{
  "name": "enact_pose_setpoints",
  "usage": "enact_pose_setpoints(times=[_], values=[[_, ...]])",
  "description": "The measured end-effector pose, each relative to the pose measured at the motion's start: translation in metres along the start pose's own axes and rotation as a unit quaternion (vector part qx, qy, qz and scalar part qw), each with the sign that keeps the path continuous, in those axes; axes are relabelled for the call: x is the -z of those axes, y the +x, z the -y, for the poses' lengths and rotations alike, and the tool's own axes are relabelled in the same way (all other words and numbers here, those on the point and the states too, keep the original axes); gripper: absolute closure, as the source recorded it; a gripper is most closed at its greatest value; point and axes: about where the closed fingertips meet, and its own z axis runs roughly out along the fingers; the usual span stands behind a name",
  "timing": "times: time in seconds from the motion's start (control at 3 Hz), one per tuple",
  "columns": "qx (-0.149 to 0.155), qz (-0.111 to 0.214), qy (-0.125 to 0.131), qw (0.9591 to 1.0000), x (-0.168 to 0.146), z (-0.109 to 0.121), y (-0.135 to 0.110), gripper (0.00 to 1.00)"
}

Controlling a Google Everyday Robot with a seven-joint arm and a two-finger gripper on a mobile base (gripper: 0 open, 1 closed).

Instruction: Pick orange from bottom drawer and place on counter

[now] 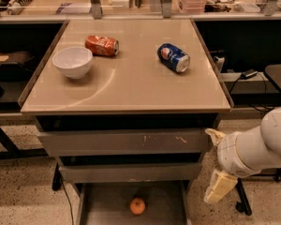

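The orange (pixel 137 206) lies on the flat grey floor of the bottom drawer (pixel 166 205), which is pulled open at the bottom of the view. The beige counter (pixel 131 86) tops the grey cabinet above it. My gripper (pixel 219 186) hangs at the lower right, beside the cabinet's right side at drawer height. It is to the right of the orange and a little above it, and holds nothing that I can see. The white arm (pixel 257 146) reaches in from the right edge.
On the counter are a white bowl (pixel 72 62), a crushed orange-red can (pixel 102 45) and a blue soda can (pixel 173 57) on its side. Two wider grey drawers (pixel 124 142) sit shut above the bottom one. A black stand leg (pixel 242 201) is behind the gripper.
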Motion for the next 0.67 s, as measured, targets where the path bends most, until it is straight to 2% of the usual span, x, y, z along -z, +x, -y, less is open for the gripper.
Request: enact_pose_setpoints(times=[0.33,0.67], values=[[0.0,0.0,0.0,1.0,0.0,0.0,0.0,0.0],[-0.01,0.023,-0.023,0.9994,-0.035,-0.01,0.009,0.0]])
